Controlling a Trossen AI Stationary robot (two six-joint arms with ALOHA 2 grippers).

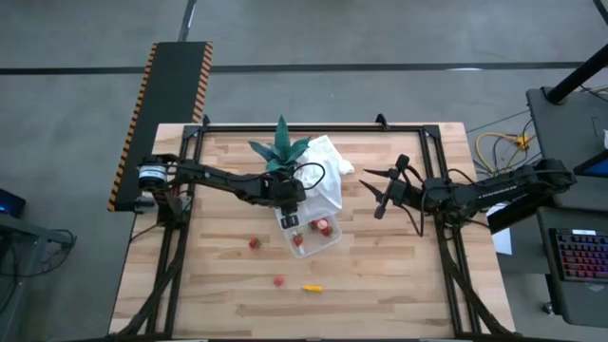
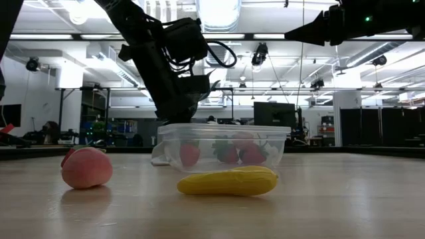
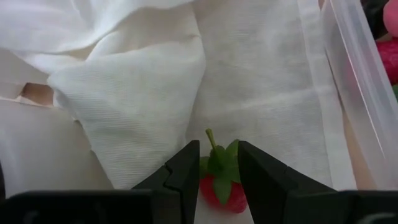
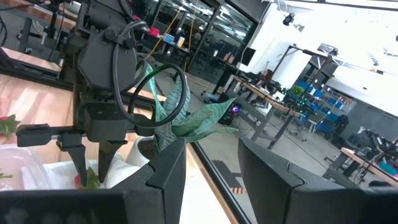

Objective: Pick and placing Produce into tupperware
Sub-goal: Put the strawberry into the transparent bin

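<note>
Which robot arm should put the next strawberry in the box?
The left one, probably. Its gripper is part open around a strawberry above the white cloth, right beside the clear box. The right gripper hangs open and empty, off to the side of the box.

- The left gripper (image 1: 288, 220) hangs over the white cloth (image 1: 328, 166) at the tupperware's (image 1: 318, 242) far end, blocking that approach.
- The green spiky plant (image 1: 280, 150) stands just behind it, crowding the far side.
- The right gripper (image 1: 366, 178) sits raised, well apart to the right.
- The near wood table (image 1: 399, 285) is broadly free; only a yellow piece (image 1: 313, 286), a red strawberry and a pink peach (image 1: 255, 243) lie scattered there.
</note>
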